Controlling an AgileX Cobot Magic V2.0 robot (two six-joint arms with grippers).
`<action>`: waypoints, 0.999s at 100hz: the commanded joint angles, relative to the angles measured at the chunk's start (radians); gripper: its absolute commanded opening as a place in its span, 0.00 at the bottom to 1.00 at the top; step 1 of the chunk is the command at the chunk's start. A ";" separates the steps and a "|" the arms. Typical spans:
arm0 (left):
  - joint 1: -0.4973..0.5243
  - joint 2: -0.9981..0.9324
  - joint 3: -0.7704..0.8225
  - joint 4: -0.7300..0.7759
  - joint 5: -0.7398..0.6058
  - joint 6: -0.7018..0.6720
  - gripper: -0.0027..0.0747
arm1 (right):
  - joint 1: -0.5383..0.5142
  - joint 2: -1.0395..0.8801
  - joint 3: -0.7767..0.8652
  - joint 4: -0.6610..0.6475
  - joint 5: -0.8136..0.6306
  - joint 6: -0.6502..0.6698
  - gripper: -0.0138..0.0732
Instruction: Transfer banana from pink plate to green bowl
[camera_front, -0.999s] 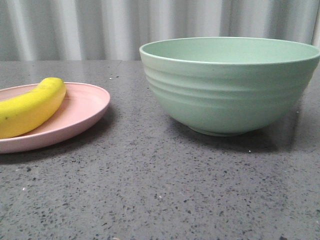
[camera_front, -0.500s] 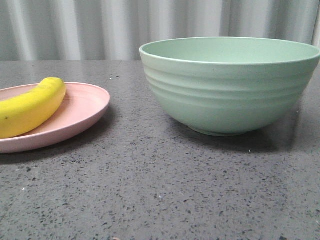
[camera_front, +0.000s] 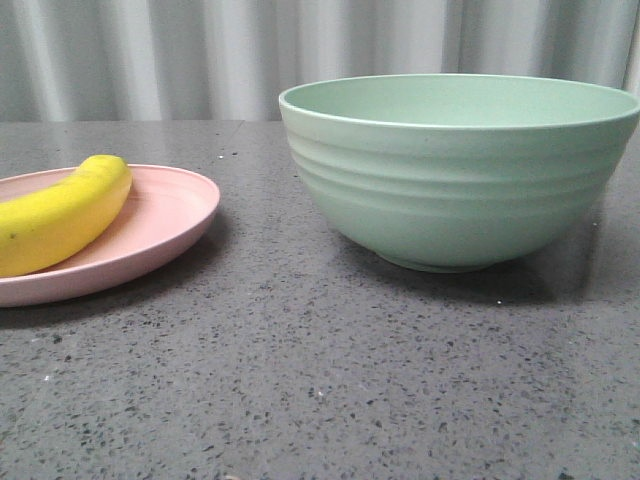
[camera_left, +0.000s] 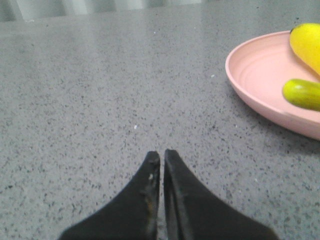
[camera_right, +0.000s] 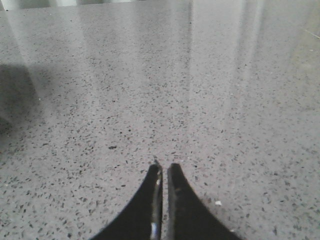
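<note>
Yellow and smooth-skinned, the banana (camera_front: 60, 212) lies on the pink plate (camera_front: 170, 222), with its rounded end toward the plate's far rim. In the left wrist view it (camera_left: 306, 42) sits ahead of the left end effector (camera_left: 161, 159) and off to one side, near but not touching; a greenish-yellow rounded end (camera_left: 302, 93) also shows on the plate (camera_left: 250, 70) there, probably the banana's other end, though the frame edge cuts it off.

Judging by its look, the fruit should be light and fairly firm, yet its glossy, curved skin could slip or roll under a narrow pinch. The thick middle, taken across the short axis, seems the safest hold; a moderate squeeze should avoid bruising.

Both end effectors have their black fingers pressed together with nothing between them. The left one hangs low over bare speckled desk (camera_left: 100, 100). The right end effector (camera_right: 164, 167) also faces only bare desk; neither the plate nor the bowl appears in its view.

Beside the plate, well clear of its rim, stands the green bowl (camera_front: 455, 190), ridged and deep, taller than the plate. The fruit will need lifting above that high rim.
</note>
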 joint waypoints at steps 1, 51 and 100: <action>0.004 -0.029 0.011 0.005 -0.128 -0.009 0.01 | -0.005 -0.024 0.021 -0.010 -0.026 -0.006 0.09; 0.004 -0.029 0.011 0.005 -0.166 -0.009 0.01 | -0.005 -0.024 0.021 -0.011 -0.054 -0.006 0.09; 0.004 -0.029 0.011 -0.007 -0.223 -0.009 0.01 | -0.005 -0.022 0.021 -0.011 -0.184 -0.011 0.09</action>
